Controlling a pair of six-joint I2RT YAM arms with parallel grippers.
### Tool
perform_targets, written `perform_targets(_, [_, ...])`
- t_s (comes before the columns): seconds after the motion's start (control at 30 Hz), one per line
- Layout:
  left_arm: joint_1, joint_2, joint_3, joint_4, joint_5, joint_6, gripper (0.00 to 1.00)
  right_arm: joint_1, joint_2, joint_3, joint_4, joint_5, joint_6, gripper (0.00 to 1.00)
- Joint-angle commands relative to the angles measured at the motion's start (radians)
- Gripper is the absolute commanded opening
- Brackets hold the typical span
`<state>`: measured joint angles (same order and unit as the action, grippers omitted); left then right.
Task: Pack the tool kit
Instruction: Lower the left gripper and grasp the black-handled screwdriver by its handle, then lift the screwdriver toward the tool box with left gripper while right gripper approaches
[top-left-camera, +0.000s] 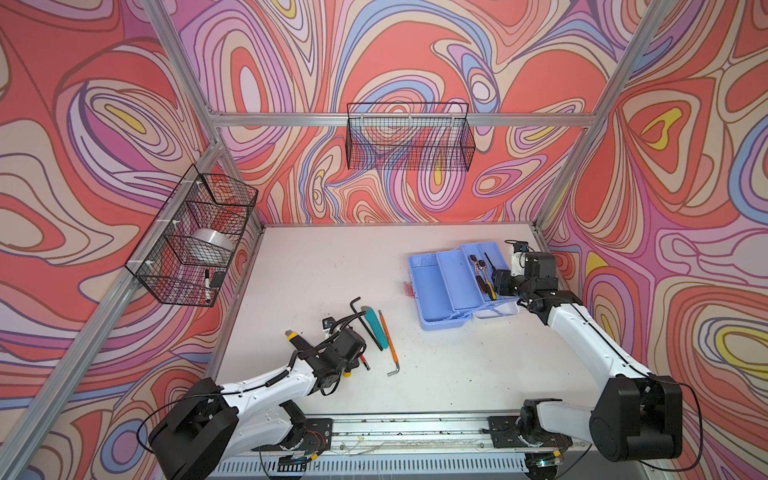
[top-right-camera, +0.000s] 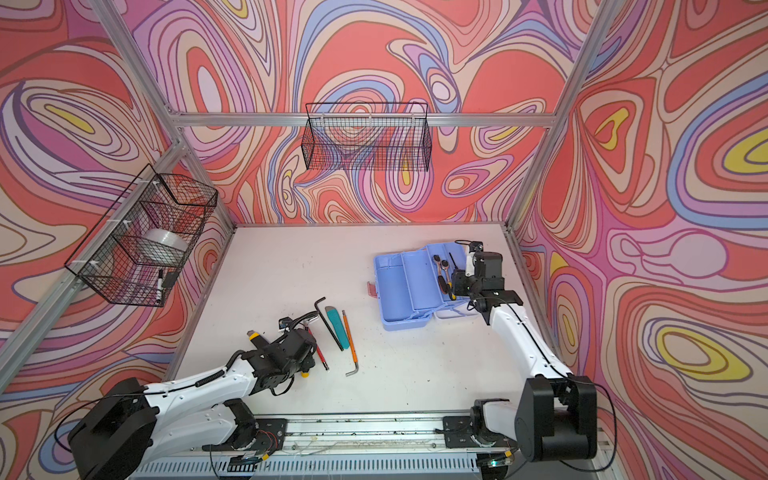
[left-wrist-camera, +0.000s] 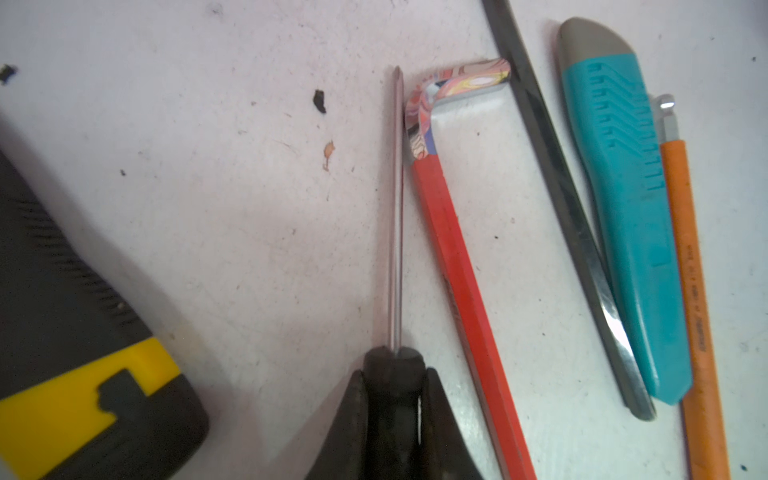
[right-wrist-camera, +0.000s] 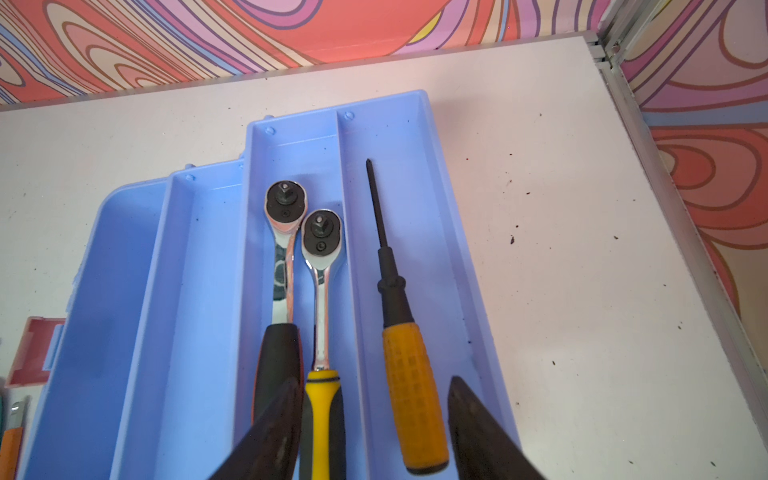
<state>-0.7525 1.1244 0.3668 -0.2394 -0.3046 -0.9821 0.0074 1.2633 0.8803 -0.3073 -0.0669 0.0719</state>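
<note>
Tool kit (top-left-camera: 436, 286) lay open on the tabletop (top-left-camera: 332, 270), right of centre in both top views. The left gripper (left-wrist-camera: 395, 376), at lower centre-left there, was clamped on the black handle of a slim screwdriver (left-wrist-camera: 397, 208). The right gripper (right-wrist-camera: 374, 380) hung with jaws apart over the kit's tray (right-wrist-camera: 291, 158), an orange-handled screwdriver (right-wrist-camera: 411, 395) lying between them.

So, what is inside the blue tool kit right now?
Two ratchet wrenches lie side by side in one compartment of the tool kit, a yellow-handled screwdriver in the next. The right claw hovers open above and covers part of the wrench handles.
</note>
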Motion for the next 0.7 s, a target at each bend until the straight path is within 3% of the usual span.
perform_targets(0.0, [0.001,-0.014,-0.028,-0.074,0.044,-0.016,0.01,-0.004,-0.02,-0.004,-0.005,0.016,0.005,0.58])
perform_targets(0.3, [0.002,-0.112,-0.023,-0.136,0.024,-0.03,0.0,-0.003,-0.031,-0.01,0.009,-0.054,0.017,0.59])
perform_targets(0.67, [-0.003,-0.13,0.026,-0.165,0.024,-0.017,0.0,-0.001,-0.05,-0.035,0.047,-0.173,0.095,0.56])
